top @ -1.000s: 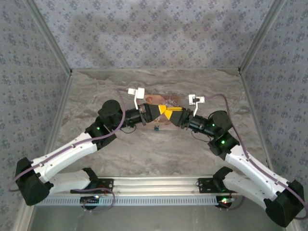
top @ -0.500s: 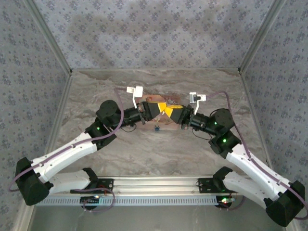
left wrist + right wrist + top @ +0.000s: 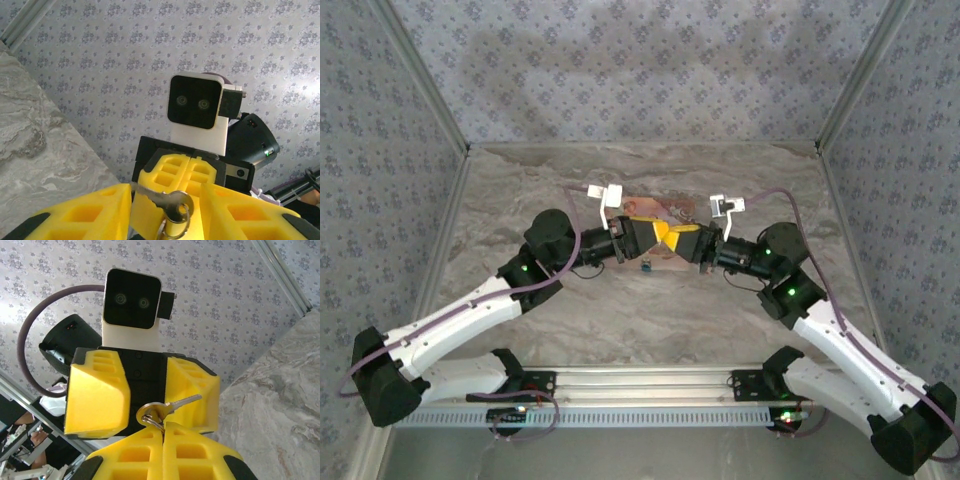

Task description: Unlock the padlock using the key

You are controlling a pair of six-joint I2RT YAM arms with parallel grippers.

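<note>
Key [image 3: 172, 405] pinched at its ring end in your right gripper [image 3: 162, 432], jaws closed, aloft over mid-worktop [image 3: 620, 320]. Your left gripper [image 3: 165, 200] faces it, jaws parted either side. Small dark item [image 3: 646, 266] below, likely the padlock, lies untouched; unlocking not begun.

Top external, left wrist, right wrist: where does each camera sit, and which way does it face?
Top external: above and behind, looking down at the table; left arm and right arm show, jaws close together.
Left wrist: on the left arm, facing the right jaws shut on the key; own jaws open, below.
Right wrist: on the right arm, facing the open left jaws; own jaws shut, below.
Both wrist views share the key.
</note>
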